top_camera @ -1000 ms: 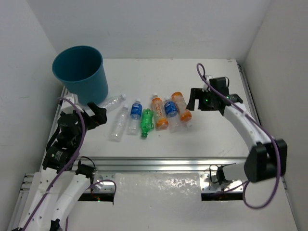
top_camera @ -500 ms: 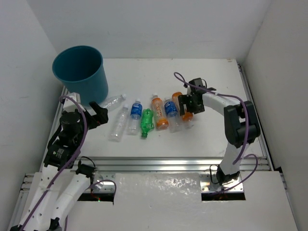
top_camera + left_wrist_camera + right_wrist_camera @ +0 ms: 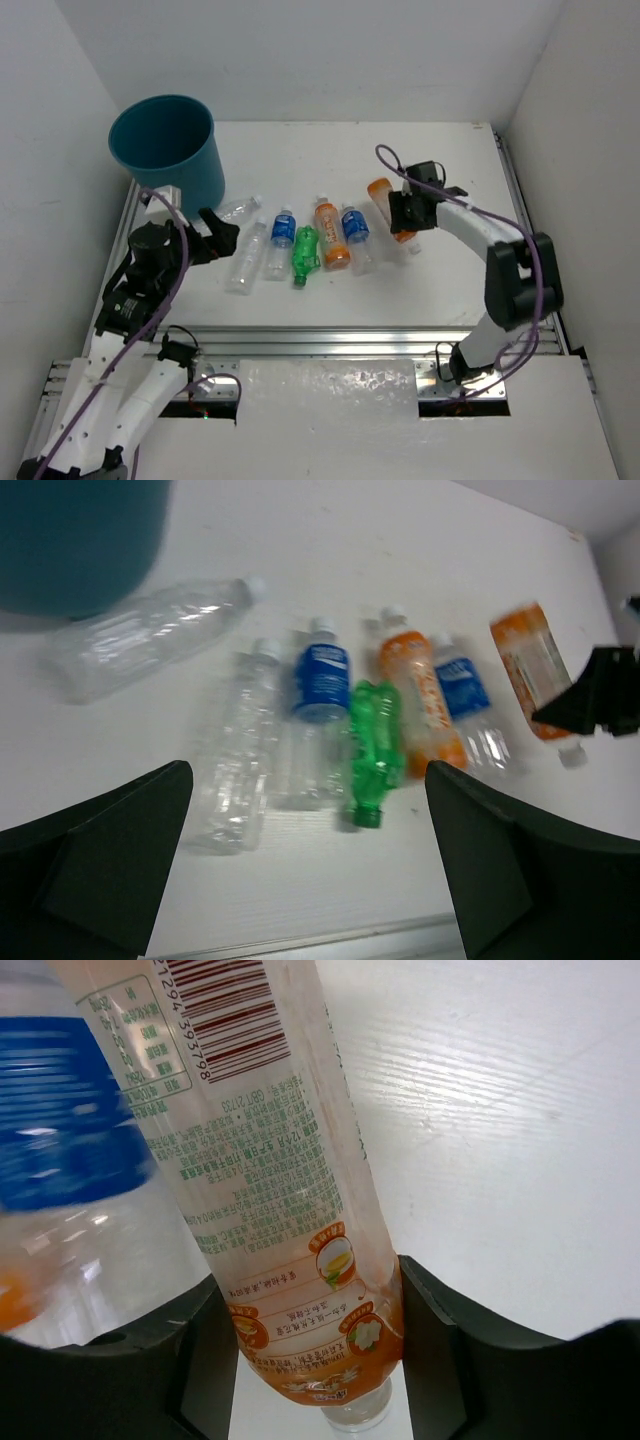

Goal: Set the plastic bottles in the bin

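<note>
Orange bottle now apart from row

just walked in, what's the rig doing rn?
The right gripper is shut on one orange bottle near its cap end, set apart from the rest on the table. The left gripper is open and holds nothing, hovering by the clear bottles near the bin. Six other bottles lie on the table; none is visible in the bin.
</note>
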Controlling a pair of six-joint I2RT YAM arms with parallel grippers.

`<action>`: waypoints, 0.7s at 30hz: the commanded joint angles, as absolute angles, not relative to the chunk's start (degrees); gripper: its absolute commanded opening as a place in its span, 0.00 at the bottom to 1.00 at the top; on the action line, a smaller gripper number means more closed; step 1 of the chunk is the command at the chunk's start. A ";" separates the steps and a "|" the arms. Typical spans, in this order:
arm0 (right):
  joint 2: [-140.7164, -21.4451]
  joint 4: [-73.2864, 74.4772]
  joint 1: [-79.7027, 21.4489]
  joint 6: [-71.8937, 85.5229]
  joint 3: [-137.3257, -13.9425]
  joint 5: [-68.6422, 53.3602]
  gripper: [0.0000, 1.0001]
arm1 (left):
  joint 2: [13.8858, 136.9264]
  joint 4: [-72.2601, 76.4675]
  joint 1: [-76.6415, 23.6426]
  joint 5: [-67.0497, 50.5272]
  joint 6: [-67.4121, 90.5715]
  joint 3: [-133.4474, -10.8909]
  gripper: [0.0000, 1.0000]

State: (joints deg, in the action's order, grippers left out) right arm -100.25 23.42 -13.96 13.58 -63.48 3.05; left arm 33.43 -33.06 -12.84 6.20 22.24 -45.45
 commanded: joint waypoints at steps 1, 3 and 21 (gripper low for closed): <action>-85.72 22.67 -15.20 16.69 -63.29 3.09 0.20 | 38.39 -23.74 -13.45 -8.85 22.93 -48.51 1.00; -76.85 21.28 -15.55 18.01 -61.19 -2.17 0.20 | 44.34 -21.28 -15.54 -13.44 25.82 -51.05 1.00; -57.75 16.17 -17.40 26.10 -61.26 -55.01 0.20 | 66.27 1.22 -43.77 -11.69 29.62 -70.58 1.00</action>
